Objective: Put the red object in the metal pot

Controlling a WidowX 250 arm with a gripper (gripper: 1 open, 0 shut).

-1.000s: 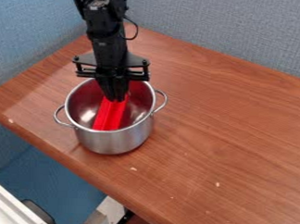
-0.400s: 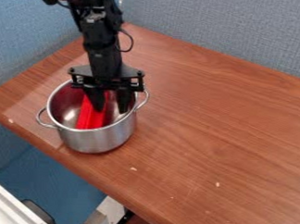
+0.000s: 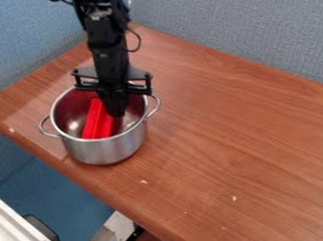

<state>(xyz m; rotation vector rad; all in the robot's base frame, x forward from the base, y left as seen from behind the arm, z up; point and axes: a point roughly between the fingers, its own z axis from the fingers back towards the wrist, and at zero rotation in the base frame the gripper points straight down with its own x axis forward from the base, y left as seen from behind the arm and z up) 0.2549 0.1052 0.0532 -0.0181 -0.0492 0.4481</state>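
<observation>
Wooden table (image 3: 244, 115), seen from above w/ blue wall (image 3: 261, 26) behind. Metal pot (image 3: 100, 142) stands near table's left front edge, loop handles at rim. Black arm reaches straight down into pot; gripper (image 3: 115, 109) w/ jaws together inside pot. Red object (image 3: 97, 117) leans tilted inside pot, just left of gripper; contact can't be told.

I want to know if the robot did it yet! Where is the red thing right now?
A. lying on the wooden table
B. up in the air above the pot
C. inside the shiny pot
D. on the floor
C: the red object sits inside the metal pot, leaning against its inner wall.
</observation>
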